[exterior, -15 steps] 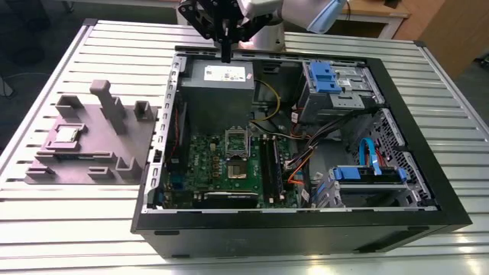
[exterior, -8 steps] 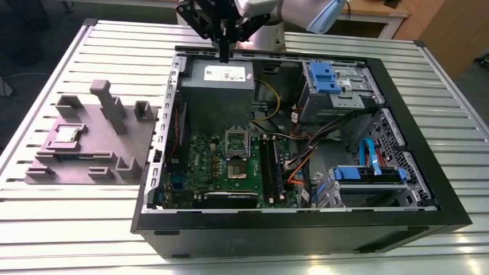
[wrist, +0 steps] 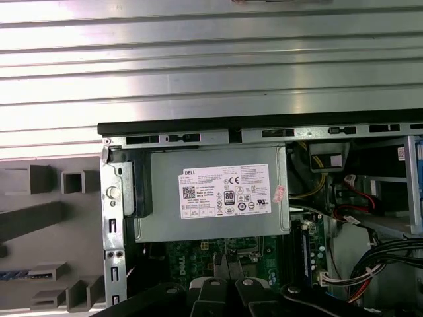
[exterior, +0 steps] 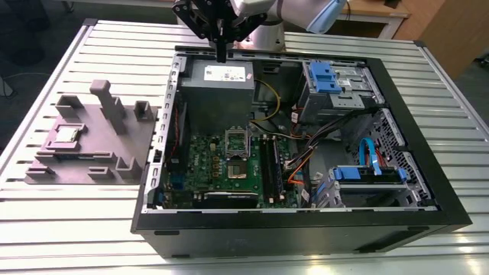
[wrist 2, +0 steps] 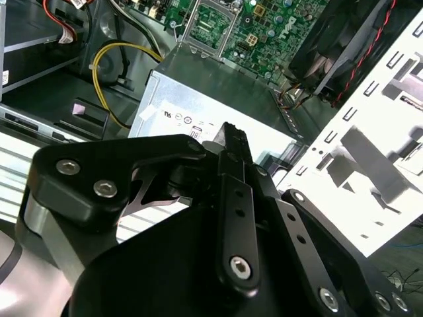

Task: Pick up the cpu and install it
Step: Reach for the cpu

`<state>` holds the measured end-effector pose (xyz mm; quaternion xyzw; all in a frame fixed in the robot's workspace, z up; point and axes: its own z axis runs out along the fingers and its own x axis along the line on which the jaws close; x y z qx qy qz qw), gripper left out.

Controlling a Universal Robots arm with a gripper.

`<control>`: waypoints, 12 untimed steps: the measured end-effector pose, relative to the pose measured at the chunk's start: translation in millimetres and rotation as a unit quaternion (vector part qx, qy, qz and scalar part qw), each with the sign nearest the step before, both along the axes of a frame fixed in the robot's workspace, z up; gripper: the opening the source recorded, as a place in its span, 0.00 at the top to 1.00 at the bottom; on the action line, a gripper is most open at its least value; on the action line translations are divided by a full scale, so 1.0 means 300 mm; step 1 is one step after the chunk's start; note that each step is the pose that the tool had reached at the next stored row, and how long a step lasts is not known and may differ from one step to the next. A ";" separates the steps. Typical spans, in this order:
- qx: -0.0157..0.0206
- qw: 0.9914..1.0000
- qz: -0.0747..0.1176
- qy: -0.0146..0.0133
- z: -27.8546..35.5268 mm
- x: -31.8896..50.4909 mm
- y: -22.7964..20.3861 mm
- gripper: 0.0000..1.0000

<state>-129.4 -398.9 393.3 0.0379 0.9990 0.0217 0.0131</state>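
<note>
The cpu (exterior: 67,135), a small silver-topped square, lies in a recess of the grey plastic fixture (exterior: 91,143) on the table, at the exterior view's left of the open computer case (exterior: 306,229). My gripper (exterior: 221,55) hangs above the case's far edge, over the grey power supply (exterior: 220,80), well away from the cpu. Its fingers (wrist 2: 232,139) stand together with nothing between them, and both wrist views show the same. The motherboard's open socket (exterior: 236,141) lies in the middle of the case, also seen beyond the power supply (wrist 2: 218,92) as the socket (wrist 2: 210,20).
Inside the case are drive cages with blue latches (exterior: 324,77), bundles of cables (exterior: 306,154), memory slots (exterior: 271,163) and a fan (wrist 2: 344,46). The ribbed metal table (exterior: 91,229) surrounds the case. The fixture's upright blocks (exterior: 103,103) rise beside the cpu.
</note>
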 end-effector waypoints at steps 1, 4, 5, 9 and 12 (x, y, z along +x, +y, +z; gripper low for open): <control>0.000 1.000 0.000 0.000 0.000 -0.006 0.000 0.90; 0.000 1.000 0.000 0.000 0.000 -0.007 0.000 0.90; 0.000 1.000 0.000 0.000 0.000 -0.007 0.000 0.90; 0.000 1.000 0.000 0.000 0.000 -0.013 0.000 0.90; 0.000 1.000 0.000 0.000 -0.002 -0.016 0.000 0.90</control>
